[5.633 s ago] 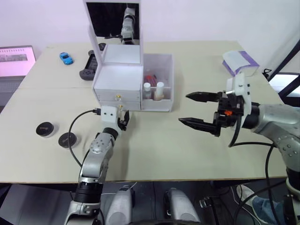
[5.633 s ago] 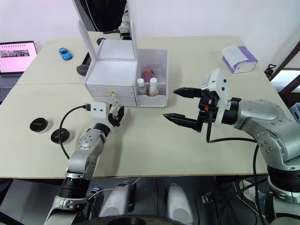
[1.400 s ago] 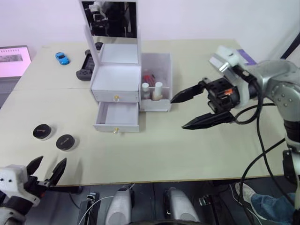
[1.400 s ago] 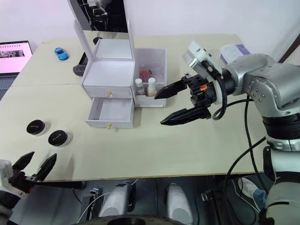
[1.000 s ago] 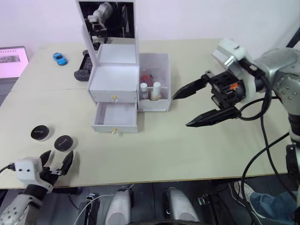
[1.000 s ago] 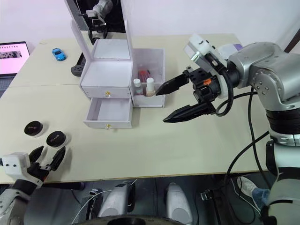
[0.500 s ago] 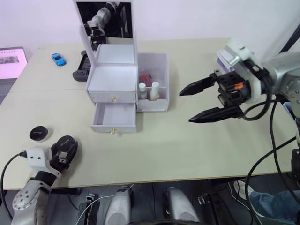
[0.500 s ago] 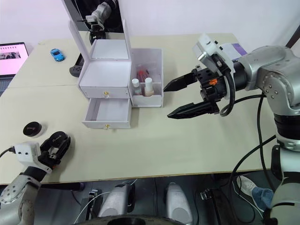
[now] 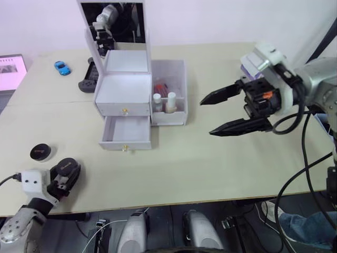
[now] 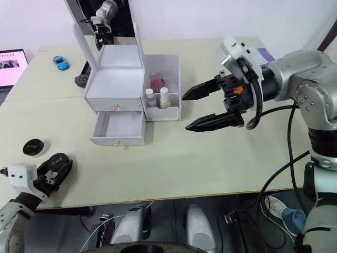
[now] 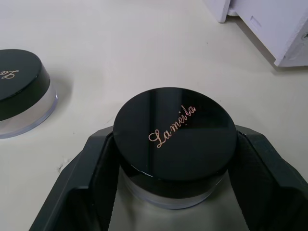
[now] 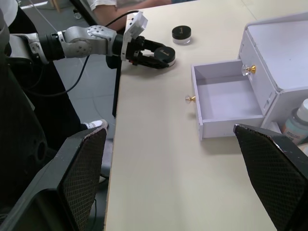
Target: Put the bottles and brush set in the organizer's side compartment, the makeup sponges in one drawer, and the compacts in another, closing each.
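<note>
The white organizer stands at mid table with its mirror lid raised. Its lower drawer is pulled out and empty; the upper drawer is closed. The side compartment holds two bottles and a red brush set. Near the front left edge, my left gripper is open around a black-lidded compact that rests on the table. A second compact lies just beyond it. My right gripper hovers open and empty to the right of the organizer. The makeup sponges are out of view.
A blue toy car and a black game controller lie behind the organizer on the left. A laptop sits at the far left. A purple and white tissue pack is at the back right, behind my right wrist.
My left gripper came from the front of the organizer to the nearer compact and its fingers are open around it. The head camera shifted a little. The right gripper stayed open in roughly the same place.
</note>
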